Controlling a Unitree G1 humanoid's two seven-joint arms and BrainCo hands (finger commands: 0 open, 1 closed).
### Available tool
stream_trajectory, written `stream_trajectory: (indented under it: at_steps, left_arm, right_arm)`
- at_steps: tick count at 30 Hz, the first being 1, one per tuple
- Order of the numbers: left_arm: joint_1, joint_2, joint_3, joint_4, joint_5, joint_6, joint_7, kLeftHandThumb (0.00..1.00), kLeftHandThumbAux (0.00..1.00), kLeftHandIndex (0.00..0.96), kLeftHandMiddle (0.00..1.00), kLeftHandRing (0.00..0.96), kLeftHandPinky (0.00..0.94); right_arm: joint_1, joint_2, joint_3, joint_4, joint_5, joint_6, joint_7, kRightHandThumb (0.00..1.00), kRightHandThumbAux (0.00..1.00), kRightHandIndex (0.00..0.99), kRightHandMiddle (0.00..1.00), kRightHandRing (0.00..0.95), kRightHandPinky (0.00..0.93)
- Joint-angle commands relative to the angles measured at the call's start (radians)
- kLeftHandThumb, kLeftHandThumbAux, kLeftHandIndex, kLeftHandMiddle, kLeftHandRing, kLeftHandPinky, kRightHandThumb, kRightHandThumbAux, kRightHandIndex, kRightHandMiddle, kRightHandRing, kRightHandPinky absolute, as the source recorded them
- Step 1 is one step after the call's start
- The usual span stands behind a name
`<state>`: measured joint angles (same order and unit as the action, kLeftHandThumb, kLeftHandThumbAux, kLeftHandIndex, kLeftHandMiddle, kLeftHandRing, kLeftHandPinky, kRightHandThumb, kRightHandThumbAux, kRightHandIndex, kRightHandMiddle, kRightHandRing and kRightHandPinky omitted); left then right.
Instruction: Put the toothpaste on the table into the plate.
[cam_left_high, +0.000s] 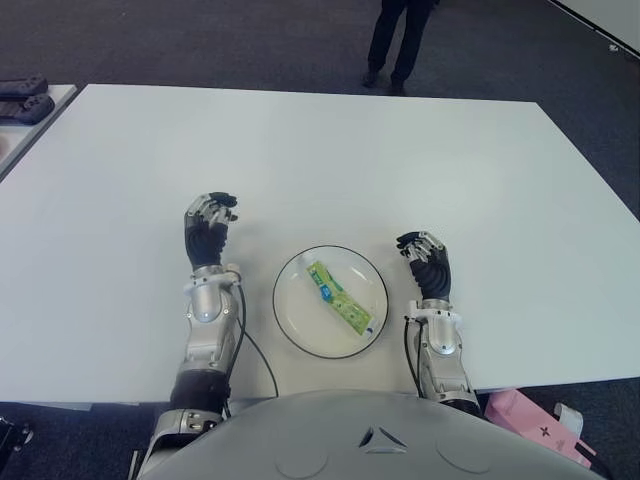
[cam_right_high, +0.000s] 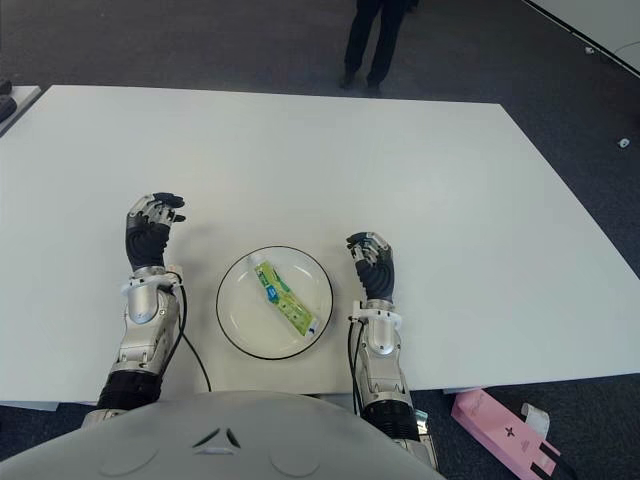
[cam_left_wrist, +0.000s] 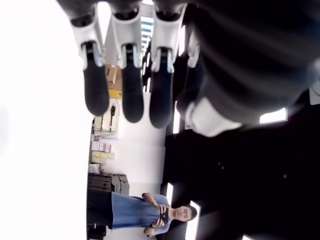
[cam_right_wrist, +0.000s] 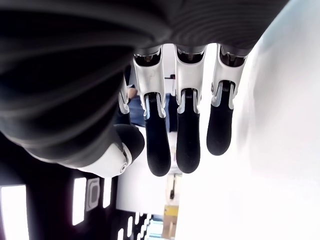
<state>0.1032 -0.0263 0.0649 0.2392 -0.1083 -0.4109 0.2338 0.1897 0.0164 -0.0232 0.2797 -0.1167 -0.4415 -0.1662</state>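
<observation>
A green and white toothpaste tube (cam_left_high: 339, 297) lies slantwise inside the white plate (cam_left_high: 293, 315) with a dark rim, near the table's front edge. My left hand (cam_left_high: 208, 226) shows to the left of the plate, fingers loosely curved and holding nothing. To the right of the plate is my right hand (cam_left_high: 427, 257), its fingers also relaxed and empty. In the left wrist view the fingers (cam_left_wrist: 131, 75) hang free with nothing between them; the right wrist view shows the same for its fingers (cam_right_wrist: 186, 125).
The white table (cam_left_high: 330, 160) stretches wide behind the plate. A person's legs (cam_left_high: 398, 40) stand beyond the far edge. Dark objects (cam_left_high: 22, 98) sit on a side surface at far left. A pink box (cam_left_high: 530, 425) lies on the floor at lower right.
</observation>
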Motion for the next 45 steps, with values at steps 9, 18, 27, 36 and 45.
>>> stream_trajectory:
  at_steps: [9, 18, 27, 36, 45]
  left_arm:
    - [0.03, -0.038, 0.036, 0.032, 0.022, 0.025, -0.015, 0.702, 0.724, 0.43, 0.54, 0.509, 0.477]
    - [0.035, -0.028, 0.031, 0.097, 0.053, -0.029, -0.041, 0.702, 0.722, 0.431, 0.543, 0.525, 0.524]
    - [0.028, -0.019, 0.035, 0.171, 0.077, -0.081, -0.054, 0.702, 0.72, 0.431, 0.533, 0.528, 0.529]
    - [0.038, 0.002, 0.018, 0.2, 0.125, -0.1, -0.07, 0.704, 0.719, 0.431, 0.53, 0.53, 0.526]
    - [0.061, 0.033, -0.007, 0.181, 0.164, -0.056, -0.096, 0.705, 0.719, 0.431, 0.525, 0.524, 0.533]
  right_arm:
    - [0.014, -0.004, 0.0, 0.02, 0.002, 0.034, 0.005, 0.713, 0.728, 0.429, 0.464, 0.444, 0.43]
    - [0.014, -0.004, 0.0, 0.019, 0.005, 0.036, 0.009, 0.713, 0.729, 0.429, 0.462, 0.439, 0.425]
    - [0.012, 0.001, 0.0, 0.02, 0.006, 0.029, 0.005, 0.713, 0.729, 0.431, 0.469, 0.44, 0.422]
    - [0.023, 0.009, 0.004, 0.001, 0.001, 0.038, -0.002, 0.712, 0.728, 0.43, 0.467, 0.436, 0.422]
    - [0.035, 0.02, 0.008, -0.023, -0.006, 0.047, -0.012, 0.711, 0.727, 0.429, 0.469, 0.443, 0.43]
